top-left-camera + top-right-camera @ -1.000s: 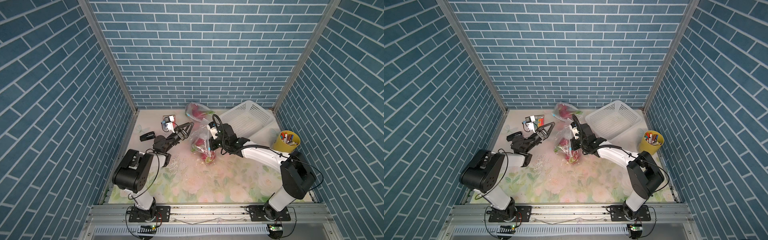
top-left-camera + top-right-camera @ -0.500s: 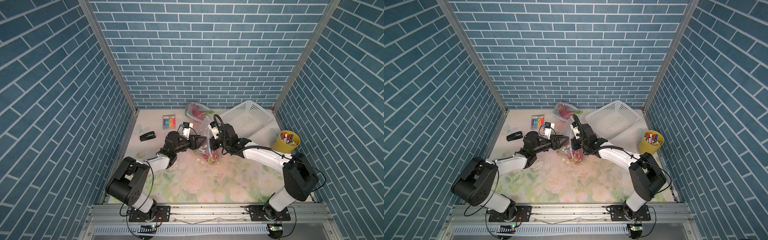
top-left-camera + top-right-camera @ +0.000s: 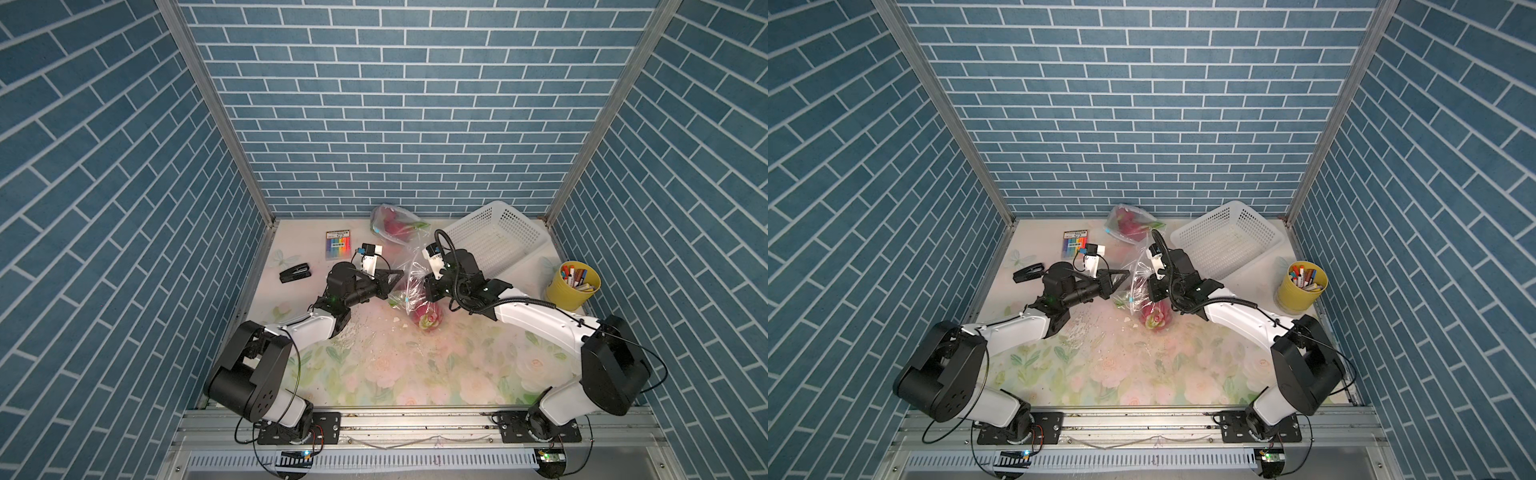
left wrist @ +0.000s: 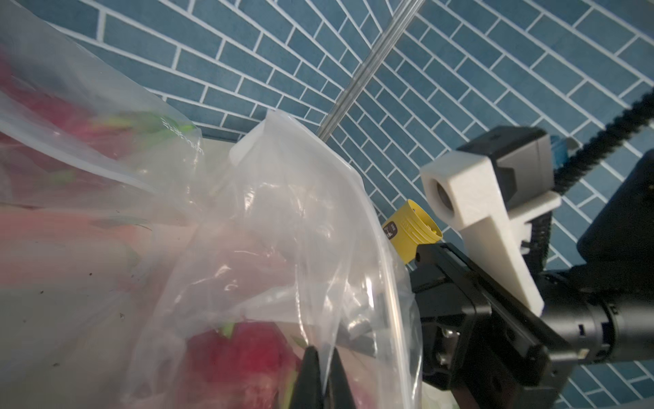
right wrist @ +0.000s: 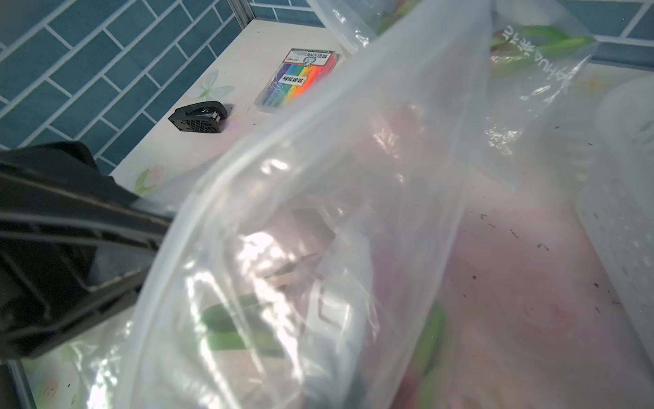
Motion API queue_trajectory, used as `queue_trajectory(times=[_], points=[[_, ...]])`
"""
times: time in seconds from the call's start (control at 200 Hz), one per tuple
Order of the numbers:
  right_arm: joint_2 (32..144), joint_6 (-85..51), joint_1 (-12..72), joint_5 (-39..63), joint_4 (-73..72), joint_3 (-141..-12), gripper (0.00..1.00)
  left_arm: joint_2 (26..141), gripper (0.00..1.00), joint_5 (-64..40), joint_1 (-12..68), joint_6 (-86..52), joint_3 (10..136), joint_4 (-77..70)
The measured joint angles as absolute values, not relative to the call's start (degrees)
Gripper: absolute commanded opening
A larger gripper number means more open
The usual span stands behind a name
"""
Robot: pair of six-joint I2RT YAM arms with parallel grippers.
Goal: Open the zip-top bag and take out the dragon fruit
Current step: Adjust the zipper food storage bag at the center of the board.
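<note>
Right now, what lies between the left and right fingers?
Only the zip-top bag, which left fingers and right fingers both pinch, dragon fruit inside; seen in both top views.

The clear plastic bag (image 3: 410, 276) is glinting, glossy and crinkled. The white plastic basket (image 3: 490, 241) is looking matt, the bench (image 3: 374, 365) showing a smooth floral sheet.

Far out on my left, a black stapler (image 3: 295, 272) lies on the floral desk (image 3: 415, 365), a rainbow-coloured pack (image 3: 338, 243) just behind it. On my right, a white perforated basket (image 3: 519, 226) sits tilted, and near it a yellow cup (image 3: 571, 295) holds markers (image 3: 575, 276).
</note>
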State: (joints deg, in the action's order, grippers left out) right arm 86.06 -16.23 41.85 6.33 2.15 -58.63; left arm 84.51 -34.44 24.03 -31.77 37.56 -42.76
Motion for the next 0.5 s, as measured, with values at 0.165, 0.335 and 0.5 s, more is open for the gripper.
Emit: queue_trajectory(times=[0.165, 0.335, 0.5], points=[[82.0, -16.3, 40.2, 5.1, 2.1, -55.4, 0.00, 83.9, 0.00, -32.7, 22.6, -31.8, 37.4, -42.7], [81.5, -16.7, 39.6, 5.3, 2.1, -54.5, 0.00, 83.9, 0.00, -32.7, 22.6, -32.6, 36.8, -42.7], [81.5, -17.3, 39.5, 6.4, 2.2, -54.9, 0.38, 83.9, 0.00, -33.0, 22.5, -32.7, 36.8, -42.6]])
